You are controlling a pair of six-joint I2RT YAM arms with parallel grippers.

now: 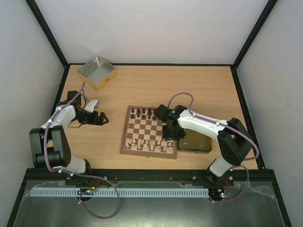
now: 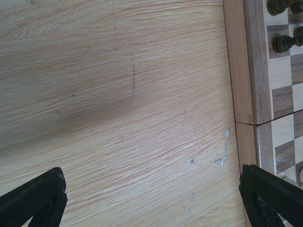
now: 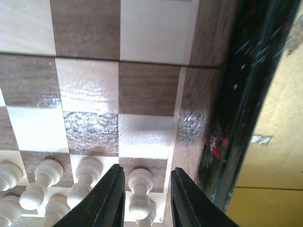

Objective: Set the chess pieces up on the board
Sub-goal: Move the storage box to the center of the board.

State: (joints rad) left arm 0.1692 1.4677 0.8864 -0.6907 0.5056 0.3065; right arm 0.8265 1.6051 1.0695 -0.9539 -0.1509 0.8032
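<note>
Two arms over a wooden table (image 1: 142, 85). The board (image 1: 149, 132) lies mid-table. Dark chess pieces (image 1: 144, 113) stand along its far edge, cream chess pieces (image 1: 147, 144) fill the near rows.

The right tool (image 3: 147, 169) hangs low over the board's near right corner. Its jaws are narrowly parted and straddle one cream pawn (image 3: 140, 189) at the row's end, with slight gaps on both sides.

The left tool (image 2: 151, 177) has wide jaws with nothing between them, above bare table just beside the board's left frame.

A shallow metal tin (image 1: 96, 72) sits at the far left corner, well apart.
</note>
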